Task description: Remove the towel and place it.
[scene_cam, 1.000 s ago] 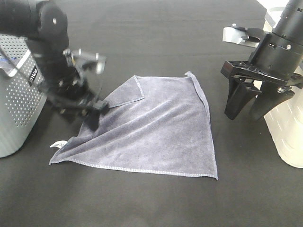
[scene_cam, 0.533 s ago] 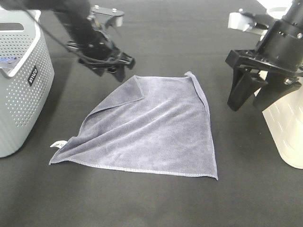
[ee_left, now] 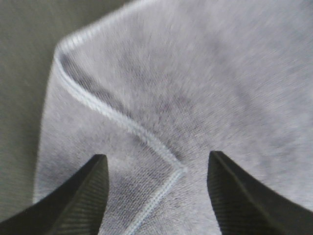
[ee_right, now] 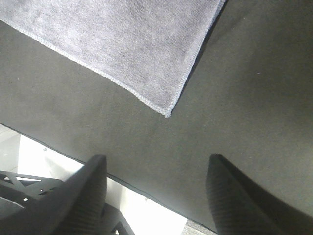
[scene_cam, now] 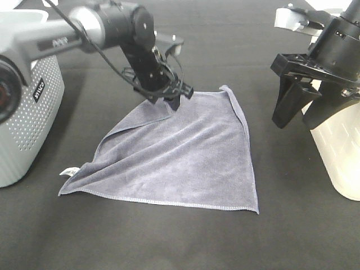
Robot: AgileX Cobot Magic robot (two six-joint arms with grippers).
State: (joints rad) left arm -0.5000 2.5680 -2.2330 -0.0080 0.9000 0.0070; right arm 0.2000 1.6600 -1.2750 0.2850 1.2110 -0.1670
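The towel lies spread on the dark table, its folded-over corner directly beneath the left gripper, whose jaws stand apart, holding nothing. A clean pinch likely means straddling that doubled hem. The right gripper hangs open, empty, beside the cloth.

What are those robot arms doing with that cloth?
The left gripper is open and hovering right over a folded-over corner of the grey towel, as if about to pinch it. The towel lies spread on the black table, and nothing is holding it. The right gripper is open too, waiting off to the side. A grey basket stands nearby.
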